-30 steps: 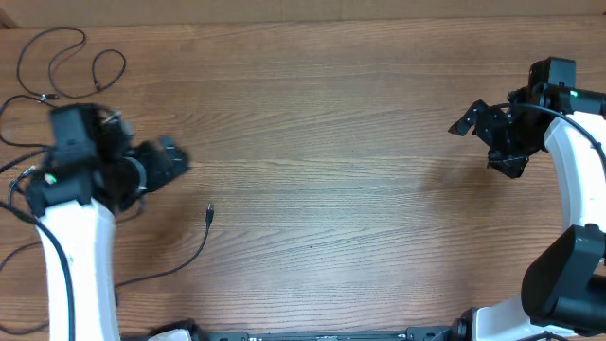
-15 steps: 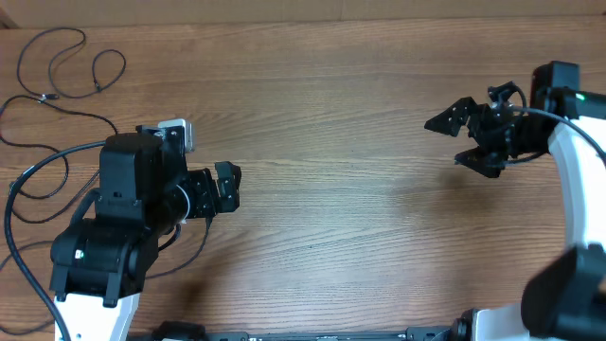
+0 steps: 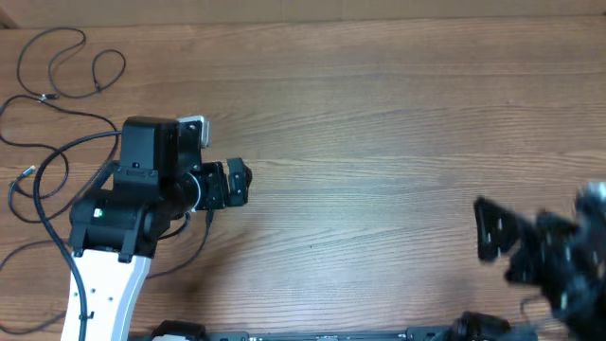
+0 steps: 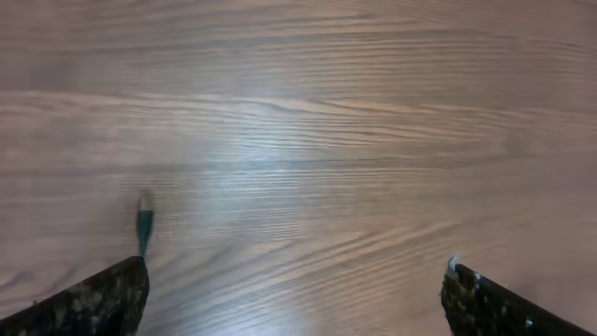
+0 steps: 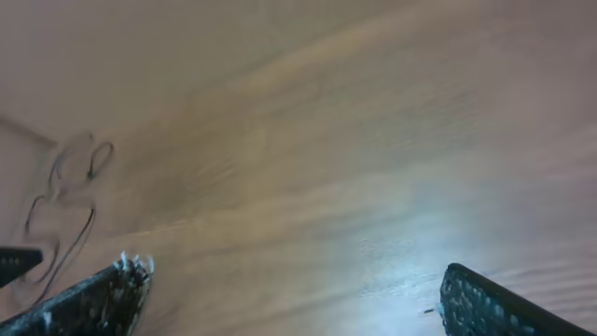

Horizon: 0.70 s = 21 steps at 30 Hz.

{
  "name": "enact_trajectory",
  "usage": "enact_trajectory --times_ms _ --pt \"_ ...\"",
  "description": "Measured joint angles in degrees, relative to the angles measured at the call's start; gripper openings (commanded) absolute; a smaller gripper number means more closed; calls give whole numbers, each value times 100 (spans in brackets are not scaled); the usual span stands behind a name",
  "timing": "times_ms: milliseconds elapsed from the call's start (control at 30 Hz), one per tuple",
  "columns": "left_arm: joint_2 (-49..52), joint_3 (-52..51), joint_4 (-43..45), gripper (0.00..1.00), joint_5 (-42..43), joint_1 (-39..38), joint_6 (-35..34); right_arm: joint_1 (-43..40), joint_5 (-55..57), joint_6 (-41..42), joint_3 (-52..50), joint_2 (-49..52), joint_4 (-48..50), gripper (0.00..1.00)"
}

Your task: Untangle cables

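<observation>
Thin black cables lie as loose loops at the table's far left corner. Another thin cable runs out from under my left arm. Its plug end shows in the left wrist view, lying just ahead of my left finger. My left gripper is open and empty over bare wood, left of centre; in its wrist view the jaws stand wide apart. My right gripper is blurred at the front right, open and empty. The right wrist view shows the far loops faintly.
The wooden table fills the view. The thicker black arm cable arcs beside my left arm at the left edge. The arm bases stand along the front edge.
My right arm has swung from the right middle down to the front right and is motion-blurred. My left gripper has edged slightly right. The cables have not moved.
</observation>
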Motion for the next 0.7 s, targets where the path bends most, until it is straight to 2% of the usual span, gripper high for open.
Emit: enact_trajectory --times_ms 67,167,467,533,700 --pt "-264 -4 -37 100 142 0 142 0 291 201 -114 -715 -90 100" --pt "-1014 -44 -24 100 122 2 232 0 575 337 -212 -1071 -236 100" --pt "-4848 -1257 94 100 -286 0 168 0 837 455 -479 -1082 -120 100" --pt "-5431 -1379 76 100 -450 0 122 0 839 459 -490 -1082 -83 100" --pt "-6065 -1419 50 100 -669 0 96 0 866 461 -490 -1082 -81 100"
